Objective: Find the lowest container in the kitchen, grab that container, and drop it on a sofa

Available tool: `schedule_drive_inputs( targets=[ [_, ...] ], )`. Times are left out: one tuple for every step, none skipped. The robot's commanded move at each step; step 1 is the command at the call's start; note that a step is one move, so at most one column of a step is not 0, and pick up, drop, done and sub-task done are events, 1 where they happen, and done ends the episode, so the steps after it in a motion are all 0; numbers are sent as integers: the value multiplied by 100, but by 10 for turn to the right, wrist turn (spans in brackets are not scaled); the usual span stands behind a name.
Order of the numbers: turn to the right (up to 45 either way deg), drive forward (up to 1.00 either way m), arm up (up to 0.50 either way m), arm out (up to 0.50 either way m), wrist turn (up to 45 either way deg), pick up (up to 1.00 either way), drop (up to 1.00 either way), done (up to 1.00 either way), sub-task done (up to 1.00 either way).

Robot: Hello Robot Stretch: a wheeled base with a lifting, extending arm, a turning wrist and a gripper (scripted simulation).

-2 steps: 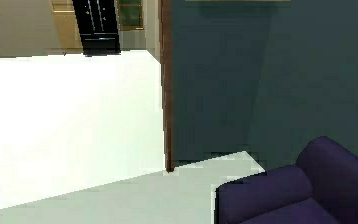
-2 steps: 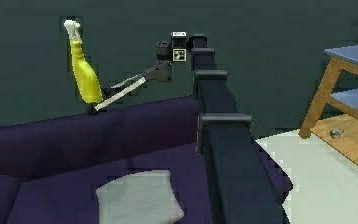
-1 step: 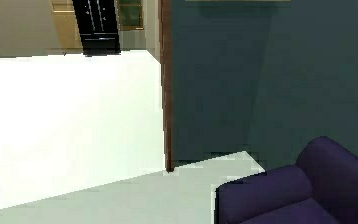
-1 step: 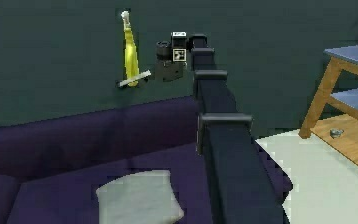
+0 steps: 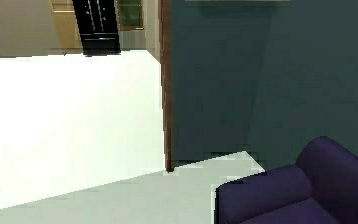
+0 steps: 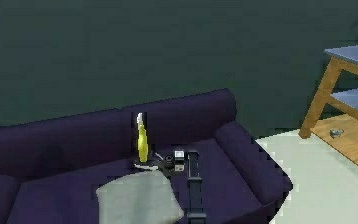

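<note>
Yellow bottle (image 6: pixel 141 143) upright over the sofa (image 6: pixel 47 140) seat, just left of the gripper (image 6: pixel 161 163). Held or standing, cannot tell (jaw state can't be told either). Probably light, stiff, smooth plastic. Best gripped mid-body, below the narrow neck.

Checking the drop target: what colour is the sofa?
Dark purple; the sofa shows best in the arm side view.
</note>
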Motion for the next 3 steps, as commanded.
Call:
schedule_drive_inputs(
  targets=[
    [0,0,-32,0,0,0,0,0,0],
    [0,0,0,0,0,0,100,0,0],
    [0,0,10,0,0,0,0,0,0]
  ],
)
